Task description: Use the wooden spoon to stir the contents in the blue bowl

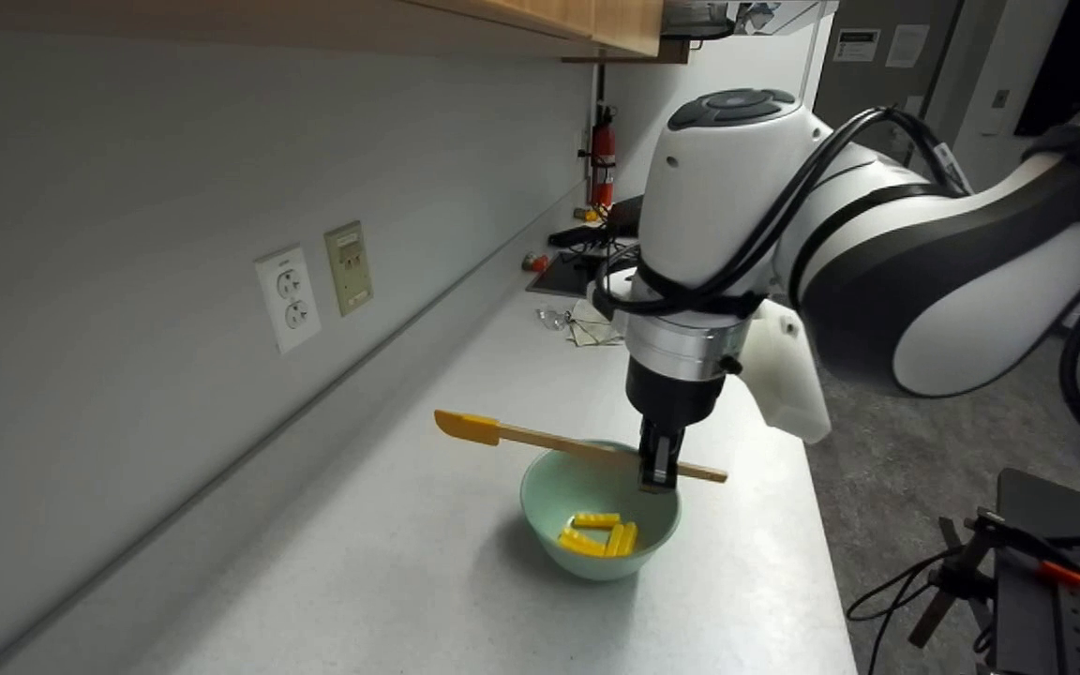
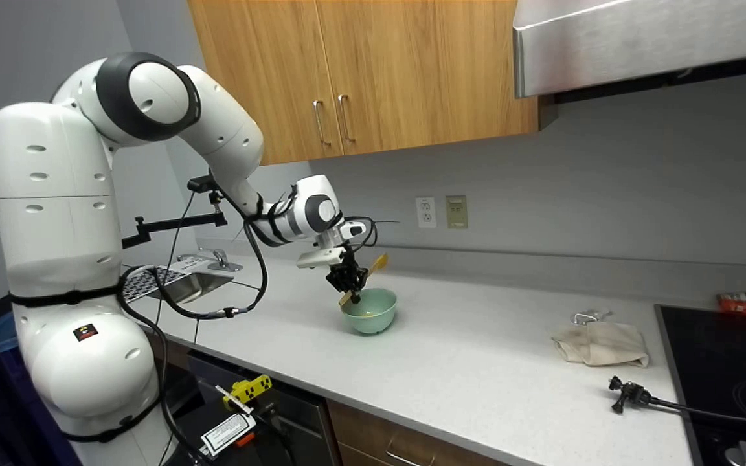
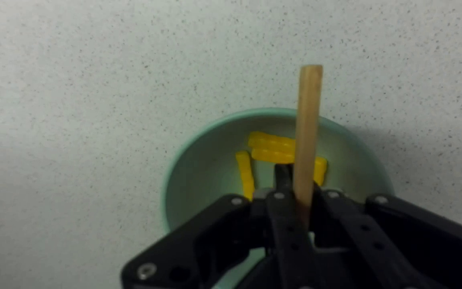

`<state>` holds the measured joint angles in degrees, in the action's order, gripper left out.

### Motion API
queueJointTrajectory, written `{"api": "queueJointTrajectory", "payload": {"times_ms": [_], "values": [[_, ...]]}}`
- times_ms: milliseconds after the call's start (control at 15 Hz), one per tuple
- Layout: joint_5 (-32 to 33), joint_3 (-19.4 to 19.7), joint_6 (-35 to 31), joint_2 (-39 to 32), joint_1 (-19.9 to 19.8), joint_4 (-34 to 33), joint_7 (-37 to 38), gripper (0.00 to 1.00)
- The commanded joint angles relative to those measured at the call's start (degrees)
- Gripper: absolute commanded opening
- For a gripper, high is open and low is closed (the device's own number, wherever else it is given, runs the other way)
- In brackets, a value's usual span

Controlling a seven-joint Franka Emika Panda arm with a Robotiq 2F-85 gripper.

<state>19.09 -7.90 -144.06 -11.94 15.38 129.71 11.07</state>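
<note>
A long, speckled, greyish-white table (image 2: 476, 362) carries a small, smooth-sided, round pale teal bowl (image 2: 373, 325), upright, and, well apart from it near a flat black cooktop (image 2: 729, 356), a folded beige cloth (image 2: 606, 344), a clear object (image 2: 589, 316) just beside the cloth, and a small black knobbed fitting (image 2: 633, 394) on a black cable (image 2: 687, 409).

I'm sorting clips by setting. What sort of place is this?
Most likely a kitchen, though whether in a home, office or lab isn't clear: a sink and a cooktop share one counter, with cabinets above.
</note>
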Motion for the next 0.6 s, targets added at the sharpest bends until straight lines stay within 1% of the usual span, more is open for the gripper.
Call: {"api": "queueJointTrajectory", "payload": {"times_ms": [0,200,533], "values": [[3.37,0.3,3.09,6.48,0.25,4.85,2.42,0.02],[2.75,-0.62,6.67,10.06,-0.37,7.59,2.47,0.02],[2.0,-3.23,19.22,15.24,-0.25,8.63,0.52,0.02]]}}
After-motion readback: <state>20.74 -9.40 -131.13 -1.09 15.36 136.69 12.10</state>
